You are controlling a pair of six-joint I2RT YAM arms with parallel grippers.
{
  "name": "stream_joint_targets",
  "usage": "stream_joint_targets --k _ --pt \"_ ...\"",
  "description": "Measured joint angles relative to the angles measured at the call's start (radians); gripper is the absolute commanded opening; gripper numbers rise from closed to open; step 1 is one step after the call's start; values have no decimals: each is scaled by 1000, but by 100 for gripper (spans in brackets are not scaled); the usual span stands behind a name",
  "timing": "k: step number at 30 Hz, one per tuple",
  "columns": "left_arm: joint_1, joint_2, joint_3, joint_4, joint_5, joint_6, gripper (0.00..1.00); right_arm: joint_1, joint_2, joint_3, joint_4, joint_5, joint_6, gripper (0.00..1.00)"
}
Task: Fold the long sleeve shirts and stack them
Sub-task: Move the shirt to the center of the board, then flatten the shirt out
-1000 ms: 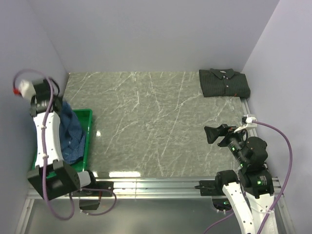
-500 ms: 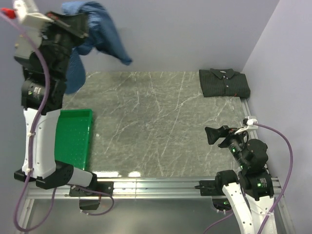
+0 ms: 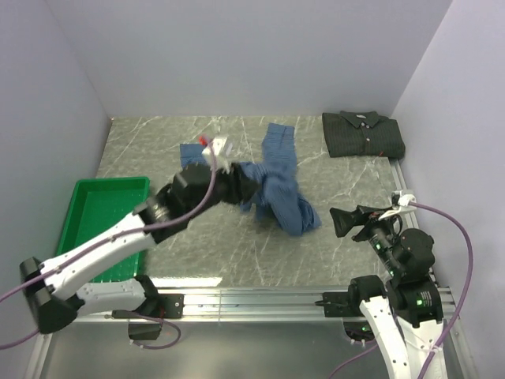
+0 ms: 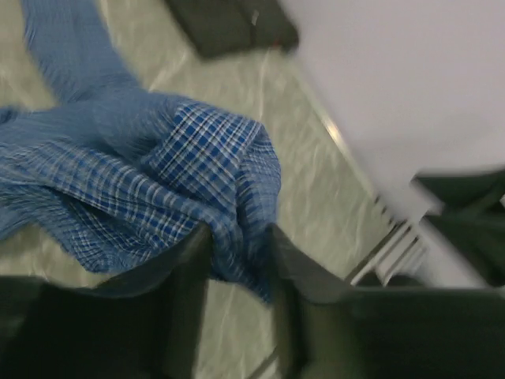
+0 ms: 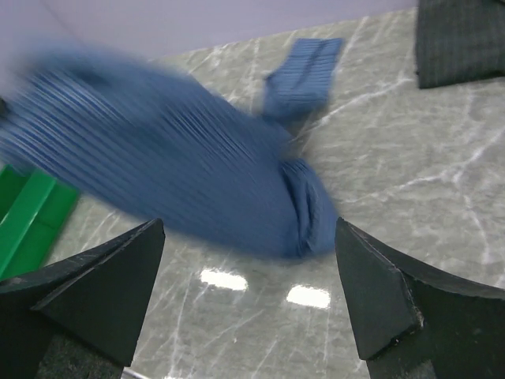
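Observation:
The blue checked shirt point(image 3: 278, 183) lies crumpled and blurred in the middle of the table, one sleeve stretched toward the back. My left gripper point(image 3: 243, 189) reaches into its left side. In the left wrist view the fingers stand apart with a fold of blue shirt point(image 4: 166, 170) between their tips, at the left gripper point(image 4: 237, 234). The dark shirt point(image 3: 363, 134) lies folded at the back right corner and also shows as the dark shirt point(image 4: 229, 24). My right gripper point(image 3: 339, 219) hovers wide open near the right edge, and the blue shirt point(image 5: 197, 170) lies beyond the empty right gripper point(image 5: 248, 237).
A green plastic tray point(image 3: 88, 217) sits at the left edge of the table with nothing in it; the green tray point(image 5: 28, 225) also shows in the right wrist view. Walls close in the left, back and right sides. A metal rail point(image 3: 252, 298) runs along the front.
The left arm swung from the tray up high at the back left, then down to the table's middle, bringing the blue shirt. Its jaws have parted. The right arm stayed put.

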Motion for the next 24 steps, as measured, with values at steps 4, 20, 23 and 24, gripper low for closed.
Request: stream_joint_targets --k 4,20,23,24 --pt "-33 -193 -200 -69 -67 -42 80 3 42 0 21 -73 -4 90" --pt "203 -49 -320 -216 -124 -309 86 297 594 72 -71 -29 51 85" --pt "296 25 -319 -180 -101 -316 86 428 674 101 -68 74 103 85" --pt "319 61 -311 -166 -94 -317 86 469 700 112 -66 110 125 85"
